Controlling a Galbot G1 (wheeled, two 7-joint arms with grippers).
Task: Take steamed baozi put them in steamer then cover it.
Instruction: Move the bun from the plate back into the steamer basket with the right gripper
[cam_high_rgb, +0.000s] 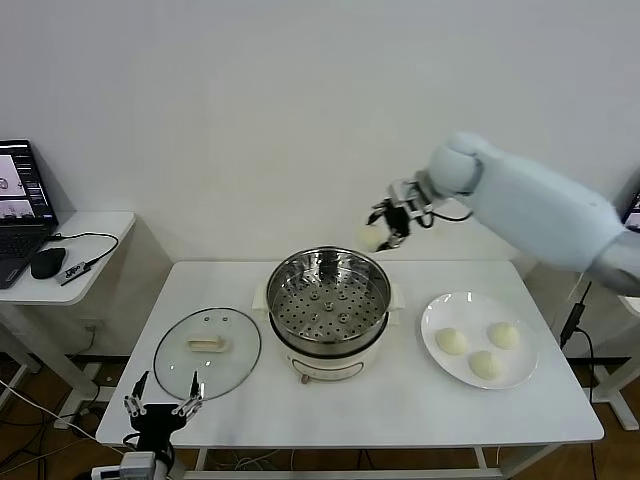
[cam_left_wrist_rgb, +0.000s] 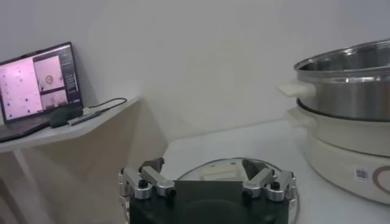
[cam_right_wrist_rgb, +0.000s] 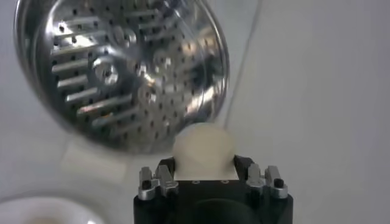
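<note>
**Right gripper holds one baozi above the steamer's far rim; left gripper idle by the cover**

Head view: right gripper (cam_high_rgb: 392, 222) is up in the air just behind the far rim of the steamer (cam_high_rgb: 329, 312), jaws closed on a baozi (cam_high_rgb: 371, 238). Steamer basket has nothing in it, perforated bottom fully visible. Three more baozi (cam_high_rgb: 485, 350) sit on the white plate (cam_high_rgb: 432, 318) to the steamer's right. The cover (cam_high_rgb: 207, 351) lies flat on the white table (cam_high_rgb: 400, 410) left of the steamer, handle up. Left gripper (cam_high_rgb: 163, 405) is parked low at the table's near-left edge, just in front of the cover, jaws wide, holding nothing.

Left wrist view: left gripper (cam_left_wrist_rgb: 207, 184) fingers spread wide, nothing between them. Cover (cam_left_wrist_rgb: 214, 169) right behind the fingers. Steamer (cam_left_wrist_rgb: 347, 115) off to one side. Laptop (cam_left_wrist_rgb: 38, 85) on a side desk in the background.

Right wrist view: right gripper (cam_right_wrist_rgb: 212, 176) pinches the baozi (cam_right_wrist_rgb: 203, 148) between both fingers. Steamer's perforated basket (cam_right_wrist_rgb: 122, 67) is below, beyond the bun. Plate rim (cam_right_wrist_rgb: 24, 208) just visible at a corner.
</note>
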